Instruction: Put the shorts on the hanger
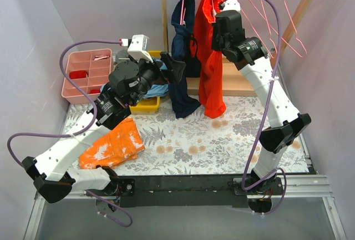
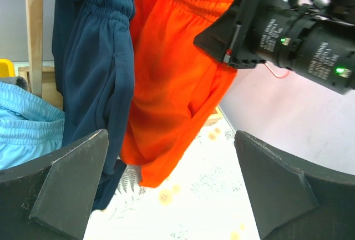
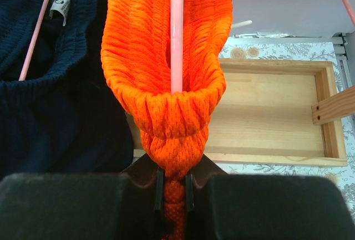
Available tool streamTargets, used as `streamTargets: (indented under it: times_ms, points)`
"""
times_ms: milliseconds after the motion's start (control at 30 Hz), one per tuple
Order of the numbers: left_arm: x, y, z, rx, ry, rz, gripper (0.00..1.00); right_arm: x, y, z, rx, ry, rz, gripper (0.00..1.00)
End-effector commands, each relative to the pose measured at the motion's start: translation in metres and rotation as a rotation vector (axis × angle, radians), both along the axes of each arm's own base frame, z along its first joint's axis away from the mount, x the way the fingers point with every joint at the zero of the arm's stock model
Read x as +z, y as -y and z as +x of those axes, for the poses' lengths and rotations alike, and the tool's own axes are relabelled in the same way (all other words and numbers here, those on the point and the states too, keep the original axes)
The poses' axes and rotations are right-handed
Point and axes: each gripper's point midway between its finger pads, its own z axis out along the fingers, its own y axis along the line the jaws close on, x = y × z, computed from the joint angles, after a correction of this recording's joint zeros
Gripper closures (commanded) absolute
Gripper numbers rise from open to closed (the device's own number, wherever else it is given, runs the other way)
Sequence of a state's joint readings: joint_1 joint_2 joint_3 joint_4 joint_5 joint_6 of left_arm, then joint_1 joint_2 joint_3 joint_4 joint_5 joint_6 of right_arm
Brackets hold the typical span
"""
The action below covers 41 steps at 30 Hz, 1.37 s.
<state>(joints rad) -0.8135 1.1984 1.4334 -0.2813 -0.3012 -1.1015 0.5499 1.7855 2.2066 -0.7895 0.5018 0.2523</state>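
Top view: shorts hang far-centre under the wooden rack, just right of the navy garment. Their hem reaches the floral mat. R gripper sits up at the shorts' top edge. L gripper is beside the navy garment, w/ nothing in it. Spare pink hangers hang on the rail to the right. A white-splotched orange garment lies near-left on the mat, and a pink tray sits far left.

Left wrist: L fingers are spread wide, nothing btwn them. Beyond them the shorts and navy garment hang side by side, touching. The R arm's black wrist is at upper right.

Right wrist: R jaws are almost closed, pinching a bunched fold of the shorts' waistband. The hanger wire runs down into the fabric loop just above the pinch (whether the loop rests on it can't be told). A wooden box lies behind, on the right.
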Motion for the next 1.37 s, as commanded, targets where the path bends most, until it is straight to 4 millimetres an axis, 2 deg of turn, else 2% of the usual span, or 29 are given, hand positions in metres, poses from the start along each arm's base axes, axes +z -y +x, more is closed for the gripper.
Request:
streamTargets:
  times_ms: [0, 33, 67, 133, 167, 267, 367, 433, 467, 500, 533, 567, 600, 633, 667, 700, 733, 767, 833, 867, 900, 933, 967, 1000, 1067, 1100, 1167, 1200, 1333]
  points:
    - [-0.001, -0.007, -0.015, -0.038, -0.012, -0.007, 0.02, 0.051, 0.011, -0.003, -0.036, 0.151, 0.088, 0.83]
    - [-0.001, -0.007, -0.016, -0.041, -0.016, -0.007, 0.02, 0.051, 0.009, -0.003, -0.028, 0.151, 0.091, 0.78]
    - [-0.005, -0.008, -0.019, -0.047, -0.026, -0.006, 0.02, 0.050, 0.009, -0.004, -0.023, 0.146, 0.090, 0.70]
    - [-0.007, -0.009, -0.022, -0.055, -0.031, -0.009, 0.02, 0.050, 0.007, -0.009, -0.008, 0.141, 0.101, 0.61]
    - [-0.008, -0.010, -0.025, -0.065, -0.035, -0.009, 0.02, 0.049, 0.006, -0.010, -0.001, 0.139, 0.107, 0.52]
    - [-0.017, -0.010, -0.029, -0.080, -0.060, 0.010, 0.02, 0.053, 0.007, -0.020, 0.029, 0.149, 0.129, 0.38]
    - [-0.023, -0.010, -0.034, -0.093, -0.085, 0.017, 0.02, 0.059, 0.010, -0.037, 0.055, 0.146, 0.150, 0.30]
    - [-0.029, -0.010, -0.037, -0.103, -0.103, 0.019, 0.02, 0.047, 0.009, -0.044, 0.075, 0.121, 0.157, 0.26]
    - [-0.033, -0.010, -0.038, -0.105, -0.116, 0.025, 0.02, 0.058, 0.015, -0.057, 0.083, 0.148, 0.179, 0.23]
    - [-0.035, -0.010, -0.040, -0.115, -0.125, 0.022, 0.02, 0.039, 0.015, -0.061, 0.090, 0.112, 0.168, 0.22]
    - [-0.041, -0.009, -0.042, -0.121, -0.140, 0.031, 0.02, 0.037, 0.018, -0.068, 0.093, 0.113, 0.174, 0.21]
    - [-0.047, -0.010, -0.042, -0.120, -0.152, 0.038, 0.02, 0.051, 0.025, -0.082, 0.103, 0.155, 0.203, 0.20]
    - [-0.049, -0.010, -0.043, -0.121, -0.156, 0.042, 0.02, 0.046, 0.026, -0.090, 0.118, 0.149, 0.209, 0.20]
    - [-0.060, -0.012, -0.045, -0.118, -0.176, 0.056, 0.02, 0.026, 0.027, -0.095, 0.122, 0.114, 0.197, 0.19]
    - [-0.067, -0.013, -0.044, -0.108, -0.189, 0.068, 0.02, 0.034, 0.037, -0.113, 0.130, 0.149, 0.221, 0.18]
    - [-0.074, -0.015, -0.043, -0.101, -0.203, 0.079, 0.02, 0.031, 0.040, -0.121, 0.137, 0.150, 0.230, 0.18]
    - [-0.088, -0.016, -0.044, -0.094, -0.232, 0.097, 0.02, 0.004, 0.042, -0.127, 0.138, 0.106, 0.217, 0.17]
    - [-0.097, -0.015, -0.044, -0.094, -0.249, 0.107, 0.02, 0.012, 0.050, -0.145, 0.149, 0.145, 0.243, 0.17]
    - [-0.114, -0.012, -0.046, -0.102, -0.292, 0.114, 0.02, -0.006, 0.056, -0.160, 0.156, 0.135, 0.263, 0.16]
    - [-0.134, -0.012, -0.047, -0.099, -0.334, 0.130, 0.02, -0.026, 0.061, -0.173, 0.152, 0.114, 0.281, 0.16]
    - [-0.143, -0.012, -0.048, -0.093, -0.356, 0.129, 0.02, -0.038, 0.059, -0.179, 0.172, 0.101, 0.302, 0.16]
    - [-0.152, -0.012, -0.048, -0.089, -0.376, 0.125, 0.02, -0.048, 0.058, -0.185, 0.182, 0.093, 0.320, 0.10]
    - [-0.171, -0.013, -0.051, -0.079, -0.418, 0.123, 0.02, -0.073, 0.061, -0.194, 0.180, 0.065, 0.334, 0.10]
    - [-0.180, -0.014, -0.052, -0.079, -0.429, 0.126, 0.02, -0.083, 0.059, -0.199, 0.195, 0.053, 0.347, 0.09]
    - [-0.188, -0.015, -0.052, -0.068, -0.436, 0.107, 0.02, -0.096, 0.062, -0.207, 0.196, 0.057, 0.369, 0.08]
    - [-0.199, -0.017, -0.055, -0.065, -0.448, 0.110, 0.02, -0.116, 0.061, -0.209, 0.200, 0.018, 0.361, 0.08]
    - [-0.203, -0.018, -0.056, -0.065, -0.439, 0.093, 0.02, -0.129, 0.060, -0.212, 0.204, 0.000, 0.362, 0.08]
    - [-0.208, -0.019, -0.058, -0.066, -0.441, 0.093, 0.02, -0.143, 0.059, -0.214, 0.210, -0.029, 0.357, 0.08]
    - [-0.216, -0.022, -0.055, -0.036, -0.456, 0.091, 0.02, -0.158, 0.056, -0.214, 0.225, -0.044, 0.351, 0.07]
